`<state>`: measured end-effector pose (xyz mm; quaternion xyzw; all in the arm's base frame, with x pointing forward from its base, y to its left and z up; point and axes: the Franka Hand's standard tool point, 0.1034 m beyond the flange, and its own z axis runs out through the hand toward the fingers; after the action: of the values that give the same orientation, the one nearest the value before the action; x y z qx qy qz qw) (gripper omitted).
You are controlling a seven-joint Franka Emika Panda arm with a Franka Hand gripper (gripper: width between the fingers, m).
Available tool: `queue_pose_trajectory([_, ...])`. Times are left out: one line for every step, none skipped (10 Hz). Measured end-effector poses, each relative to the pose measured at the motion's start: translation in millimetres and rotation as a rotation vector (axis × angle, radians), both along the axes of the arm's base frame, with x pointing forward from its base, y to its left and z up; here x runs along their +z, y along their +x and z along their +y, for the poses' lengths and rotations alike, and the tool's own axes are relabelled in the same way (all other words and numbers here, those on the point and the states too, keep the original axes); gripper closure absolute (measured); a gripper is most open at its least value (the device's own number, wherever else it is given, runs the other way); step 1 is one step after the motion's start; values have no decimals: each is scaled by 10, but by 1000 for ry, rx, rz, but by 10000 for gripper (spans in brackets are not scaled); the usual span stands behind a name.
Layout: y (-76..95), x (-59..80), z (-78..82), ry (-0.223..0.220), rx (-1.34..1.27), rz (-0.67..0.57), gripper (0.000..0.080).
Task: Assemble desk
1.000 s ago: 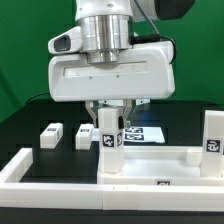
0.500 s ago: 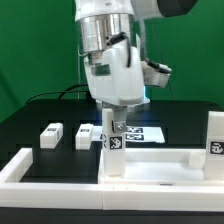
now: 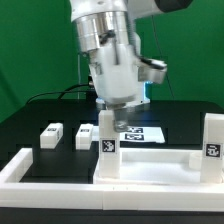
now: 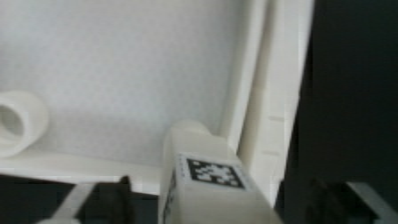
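Note:
The white desk tabletop slab (image 3: 150, 166) lies recessed face up inside the border rail. My gripper (image 3: 114, 120) is opening to release a white leg block (image 3: 106, 145), which stands upright at the slab's corner on the exterior view's left, tag facing front. In the wrist view the leg block (image 4: 214, 165) runs between my dark fingers (image 4: 98, 205), above the slab (image 4: 125, 70), which has a round hole (image 4: 15, 120). A second leg block (image 3: 213, 140) stands upright at the slab's corner on the exterior view's right. Two loose leg blocks (image 3: 50, 135) (image 3: 85, 134) lie on the black table.
The long white border rail (image 3: 25, 165) frames the slab at the front and on the exterior view's left. The marker board (image 3: 143, 133) lies flat behind the leg block between my fingers. A green backdrop stands behind the table.
My wrist has turned about its vertical axis, from broadside to edge-on. The leg block between my fingers has shifted slightly to the exterior view's left and sits a little lower on the slab's corner.

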<state>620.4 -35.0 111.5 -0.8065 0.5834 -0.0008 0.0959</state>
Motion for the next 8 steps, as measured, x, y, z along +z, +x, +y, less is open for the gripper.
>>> queue_pose_trajectory([-10, 9, -5, -11, 188, -18, 186])
queue_pose_trajectory([-60, -5, -14, -5, 354, -17, 186])
queue_pose_trajectory([-69, -9, -46, -12, 435, -29, 157])
queue_pose_trajectory([-66, -11, -42, -18, 483, -38, 151])
queue_pose_trajectory([-67, -12, -44, -23, 533, -46, 151])
queue_pose_trajectory([-68, -13, -52, -32, 619, -61, 150])
queue_pose_trajectory([-69, -13, -63, -38, 686, -72, 150])
queue_pose_trajectory([-72, -20, -165, -62, 812, -85, 150])
